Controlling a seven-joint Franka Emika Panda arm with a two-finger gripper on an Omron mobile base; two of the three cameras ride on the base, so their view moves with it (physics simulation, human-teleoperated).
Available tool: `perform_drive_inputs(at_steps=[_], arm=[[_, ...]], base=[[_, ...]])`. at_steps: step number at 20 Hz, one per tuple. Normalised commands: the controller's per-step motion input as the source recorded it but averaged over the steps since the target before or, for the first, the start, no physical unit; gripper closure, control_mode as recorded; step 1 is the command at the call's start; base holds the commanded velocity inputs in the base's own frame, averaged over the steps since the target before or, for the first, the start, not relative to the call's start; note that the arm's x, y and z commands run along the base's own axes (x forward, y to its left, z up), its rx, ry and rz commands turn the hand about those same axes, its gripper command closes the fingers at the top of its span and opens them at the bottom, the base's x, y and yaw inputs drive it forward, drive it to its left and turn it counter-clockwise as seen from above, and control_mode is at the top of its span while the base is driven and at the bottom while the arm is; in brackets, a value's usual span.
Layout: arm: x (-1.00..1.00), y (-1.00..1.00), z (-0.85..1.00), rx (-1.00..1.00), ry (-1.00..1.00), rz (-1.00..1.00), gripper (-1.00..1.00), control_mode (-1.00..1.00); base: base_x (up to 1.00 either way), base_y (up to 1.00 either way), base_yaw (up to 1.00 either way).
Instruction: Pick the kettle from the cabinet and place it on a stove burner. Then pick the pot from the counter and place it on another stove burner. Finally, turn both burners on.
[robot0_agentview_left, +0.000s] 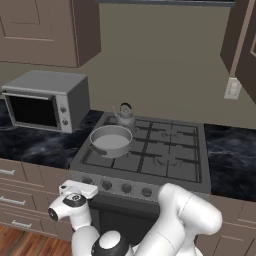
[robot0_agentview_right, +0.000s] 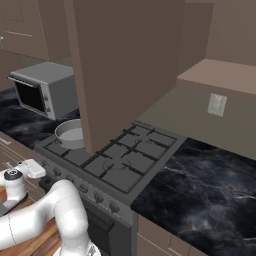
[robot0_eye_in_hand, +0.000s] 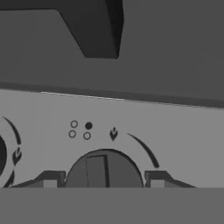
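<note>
A: What do we see left of the range?

B: We see a boxy grey microwave oven with a dark glass door (robot0_agentview_left: 45, 101) (robot0_agentview_right: 44, 89), standing beneath the wall units.

A: And on the wall to the right?

B: We find a pale rectangular wall socket plate (robot0_agentview_left: 232, 88) (robot0_agentview_right: 217, 104), mounted on the plain beige backsplash wall (robot0_agentview_left: 165, 60). Lower left, we note a reddish-brown wooden plank floor (robot0_agentview_left: 25, 244).

kettle (robot0_agentview_left: 125, 117) behind pot (robot0_agentview_left: 111, 140) | both on stove burners (robot0_agentview_left: 150, 149) | microwave (robot0_agentview_left: 46, 100) left
</note>
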Motion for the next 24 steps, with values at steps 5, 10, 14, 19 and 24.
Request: perform_drive_inputs(at_steps=[5,10,14,19,24], arm=[[0.00,-0.02,0.06,0.00,0.04,0.00,1.00,-1.00],[0.00,0.00,0.16,-0.06,0.09,-0.02,1.00,-1.00],[0.00,-0.01,0.20,-0.11,0.11,-0.03,1.00,-1.00],[0.00,-0.02,0.14,-0.15,0.11,-0.04,1.00,-1.00],[0.00,-0.01,0.09,-0.14,0.11,-0.04,1.00,-1.00]], base=[[0.00,0.00,0.00],[0.00,0.00,0.00],[0.00,0.00,0.00],[0.00,0.00,0.00],[0.00,0.00,0.00]])
